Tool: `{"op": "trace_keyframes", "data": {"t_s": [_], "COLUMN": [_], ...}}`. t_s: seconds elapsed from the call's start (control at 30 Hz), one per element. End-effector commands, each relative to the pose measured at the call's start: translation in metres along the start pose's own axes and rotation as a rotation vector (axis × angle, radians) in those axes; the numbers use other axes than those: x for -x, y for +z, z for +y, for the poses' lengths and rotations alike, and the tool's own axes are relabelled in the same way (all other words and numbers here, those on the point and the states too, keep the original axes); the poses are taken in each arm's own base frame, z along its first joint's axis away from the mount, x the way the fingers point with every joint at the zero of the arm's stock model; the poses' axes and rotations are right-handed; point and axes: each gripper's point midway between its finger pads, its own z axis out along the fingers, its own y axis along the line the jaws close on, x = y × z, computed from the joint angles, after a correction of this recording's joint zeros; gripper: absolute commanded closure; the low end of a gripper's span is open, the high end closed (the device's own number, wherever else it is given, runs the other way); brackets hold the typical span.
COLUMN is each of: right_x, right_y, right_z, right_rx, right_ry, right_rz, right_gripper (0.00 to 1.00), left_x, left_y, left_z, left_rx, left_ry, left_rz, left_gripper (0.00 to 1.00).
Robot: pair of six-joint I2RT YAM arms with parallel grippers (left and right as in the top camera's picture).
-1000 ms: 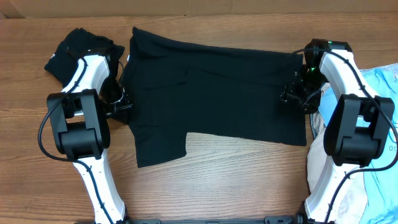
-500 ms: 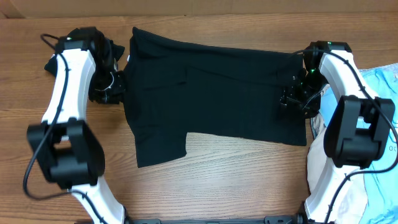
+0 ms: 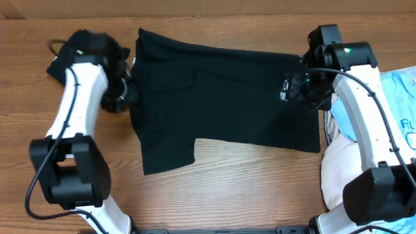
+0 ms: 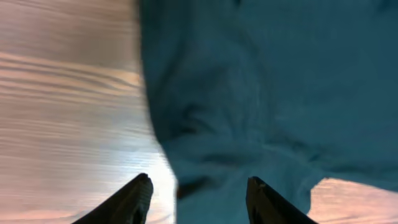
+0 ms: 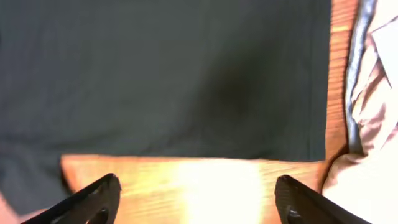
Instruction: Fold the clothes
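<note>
Black T-shirt (image 3: 227, 97) flat on counter (image 3: 260, 188). Left tool (image 4: 199, 199) shifted to shirt's left edge, released. Right tool (image 5: 202, 199) lifted over right edge, released. Fold judged pending.

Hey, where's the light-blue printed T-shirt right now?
In the overhead view, the light-blue printed T-shirt lies at the far right, partly under the right arm, beside cream-white fabric, right of the spread black T-shirt.
</note>
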Motion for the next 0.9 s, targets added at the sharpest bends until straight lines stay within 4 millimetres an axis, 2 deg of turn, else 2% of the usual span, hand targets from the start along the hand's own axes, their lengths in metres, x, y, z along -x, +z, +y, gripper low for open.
{"op": "trace_keyframes", "data": {"t_s": [0.0, 0.1, 0.13, 0.3, 0.43, 0.53, 0.6, 0.67, 0.77, 0.87], "right_x": [-0.001, -0.003, -0.005, -0.017, -0.024, -0.031, -0.037, -0.041, -0.043, -0.044], "right_y": [0.025, 0.039, 0.043, 0.060, 0.071, 0.081, 0.087, 0.090, 0.093, 0.097], "right_z": [-0.019, -0.015, -0.018, -0.042, -0.058, -0.063, -0.065, -0.066, -0.071, -0.071], "right_rx": [-0.031, 0.068, 0.082, 0.059, 0.050, 0.038, 0.032, 0.025, 0.006, 0.008], "right_ry": [0.181, 0.231, 0.246, 0.305, 0.335, 0.328, 0.330, 0.332, 0.331, 0.331], "right_rz": [0.024, 0.062, 0.075, 0.119, 0.140, 0.152, 0.168, 0.178, 0.174, 0.173], "right_gripper": [0.15, 0.15, 0.15, 0.25, 0.34, 0.46, 0.50, 0.50, 0.50, 0.50], "left_x": [-0.023, -0.024, -0.024, -0.028, -0.054, -0.075, -0.088, -0.098, -0.103, -0.102], "left_y": [0.029, 0.048, 0.053, 0.069, 0.087, 0.099, 0.105, 0.103, 0.090, 0.078], "left_z": [-0.026, -0.022, -0.018, 0.003, 0.032, 0.051, 0.061, 0.079, 0.112, 0.133], "left_rx": [-0.075, -0.038, -0.020, 0.052, 0.168, 0.234, 0.253, 0.314, 0.397, 0.358], "left_ry": [0.069, 0.050, 0.029, -0.014, -0.047, -0.099, -0.138, -0.227, -0.340, -0.460], "left_rz": [0.050, 0.028, 0.016, 0.002, 0.051, 0.082, 0.111, 0.129, 0.141, 0.162], "left_gripper": [0.56, 0.92, 0.96, 0.96, 0.96, 0.96, 0.96, 0.96, 0.95, 0.96]}}
